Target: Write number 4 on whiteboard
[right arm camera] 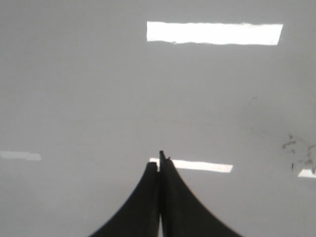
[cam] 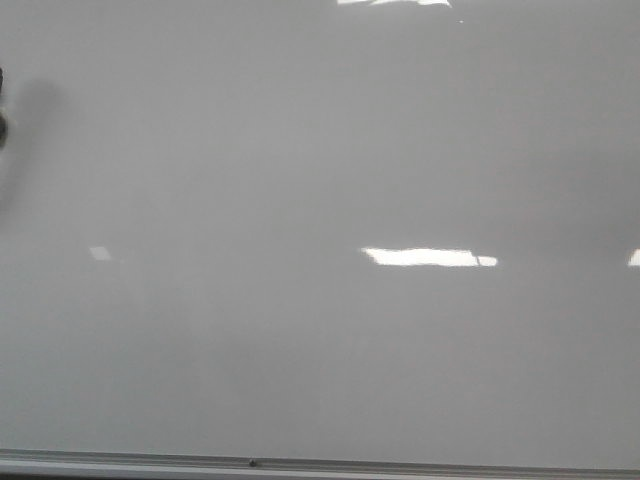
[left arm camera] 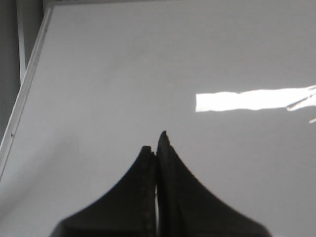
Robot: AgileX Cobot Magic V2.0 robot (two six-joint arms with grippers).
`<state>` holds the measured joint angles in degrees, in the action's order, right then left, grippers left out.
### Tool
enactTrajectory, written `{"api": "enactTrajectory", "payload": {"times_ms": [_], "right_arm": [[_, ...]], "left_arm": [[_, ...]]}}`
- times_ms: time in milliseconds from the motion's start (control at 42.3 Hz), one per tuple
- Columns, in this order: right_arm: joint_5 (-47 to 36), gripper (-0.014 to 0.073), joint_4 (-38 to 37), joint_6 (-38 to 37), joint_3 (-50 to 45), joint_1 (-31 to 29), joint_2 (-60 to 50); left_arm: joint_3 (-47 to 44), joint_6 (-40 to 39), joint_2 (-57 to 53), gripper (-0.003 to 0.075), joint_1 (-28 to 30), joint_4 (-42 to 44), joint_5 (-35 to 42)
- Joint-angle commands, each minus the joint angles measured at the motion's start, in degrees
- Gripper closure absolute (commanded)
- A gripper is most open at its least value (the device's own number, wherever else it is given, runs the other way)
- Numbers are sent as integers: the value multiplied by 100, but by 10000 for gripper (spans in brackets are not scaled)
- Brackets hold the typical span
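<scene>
Whiteboard (cam: 320,180) blank, no 4 visible. Left hand (left arm camera: 157,143) and right hand (right arm camera: 159,163) both pinched closed, empty, no marker seen. Board lies dead ahead of both; neither clearly nearer.

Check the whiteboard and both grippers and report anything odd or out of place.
The whiteboard bears no written figure. The only blemish is faint dark smudges seen in the right wrist view. The left gripper and right gripper are shut on nothing, with no marker visible.

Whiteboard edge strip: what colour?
Thin grey metal edge strip, clearest in the front view.
</scene>
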<state>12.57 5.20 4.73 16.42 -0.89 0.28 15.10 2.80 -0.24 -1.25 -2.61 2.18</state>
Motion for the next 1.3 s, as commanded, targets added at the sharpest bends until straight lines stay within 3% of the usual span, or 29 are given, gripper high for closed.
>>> {"api": "enactTrajectory", "payload": {"times_ms": [0,213,378,756,1039,1181,1275], "right_arm": [[34,662,0,-9,761,-20,431],[730,662,0,-9,1739,-20,1416],[965,662,0,-9,2107,-20,2112],[1232,662,0,-9,2097,-20,3347],[1434,651,0,-9,2121,-20,4207],[1447,494,0,-9,2121,-20,4315],[1447,267,0,-9,2121,-20,4315]], "left_arm": [[864,-61,320,741,-3,74,-218],[2164,-61,1224,741,-3,261,-1527],[2669,-61,1898,741,-3,261,-2254],[2642,-61,2917,741,-3,261,-3082],[2642,-61,3355,741,-3,261,-2860],[2642,-61,3609,716,-3,215,-2936],[2642,-61,3827,586,-3,215,-2926]]}}
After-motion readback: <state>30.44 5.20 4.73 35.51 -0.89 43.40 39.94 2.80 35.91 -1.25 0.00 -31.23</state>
